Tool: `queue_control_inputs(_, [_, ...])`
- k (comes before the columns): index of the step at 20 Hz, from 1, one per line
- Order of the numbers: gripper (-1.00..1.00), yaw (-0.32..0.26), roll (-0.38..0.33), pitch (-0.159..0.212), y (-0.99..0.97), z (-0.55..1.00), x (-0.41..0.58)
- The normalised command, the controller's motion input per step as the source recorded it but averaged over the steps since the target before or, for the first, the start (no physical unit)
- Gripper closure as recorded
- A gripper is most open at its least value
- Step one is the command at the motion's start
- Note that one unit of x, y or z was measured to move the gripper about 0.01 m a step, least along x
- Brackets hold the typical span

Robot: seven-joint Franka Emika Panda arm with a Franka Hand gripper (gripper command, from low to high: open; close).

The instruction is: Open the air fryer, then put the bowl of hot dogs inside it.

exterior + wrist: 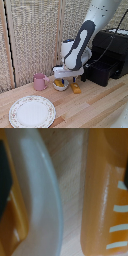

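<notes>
The black air fryer point(114, 47) stands at the exterior view's right with its drawer point(101, 73) pulled out. I cannot make out the handle against the black drawer front and the arm. The white bowl with hot dogs point(61, 85) sits on the wooden table in front of the arm. My gripper point(62, 80) is lowered right onto the bowl. In the wrist view the bowl's white rim point(42, 193) takes up the left part of the space between the jaws of my gripper point(64, 178), with orange food point(15, 218) inside it. The jaws stand wide apart, at the picture's edges.
A loose yellow-orange chunk point(75, 88) lies right beside the bowl and shows large in the wrist view point(100, 198). A pink mug point(39, 81) stands on the bowl's other side. A floral-rimmed plate point(32, 111) lies near the table's front. A woven screen backs the table.
</notes>
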Motion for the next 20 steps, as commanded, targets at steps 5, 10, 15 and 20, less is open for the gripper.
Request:
queue_control_inputs(5, [1.0,0.055,-0.001,0.0,0.03,-0.09,0.014])
queue_control_inputs(10, [1.0,0.069,0.0,0.018,0.0,-0.18,0.041])
queue_control_inputs(15, [1.0,0.024,0.02,-0.036,-0.01,0.14,0.096])
queue_control_inputs(20, [1.0,-0.135,0.084,-0.06,0.0,0.75,0.079])
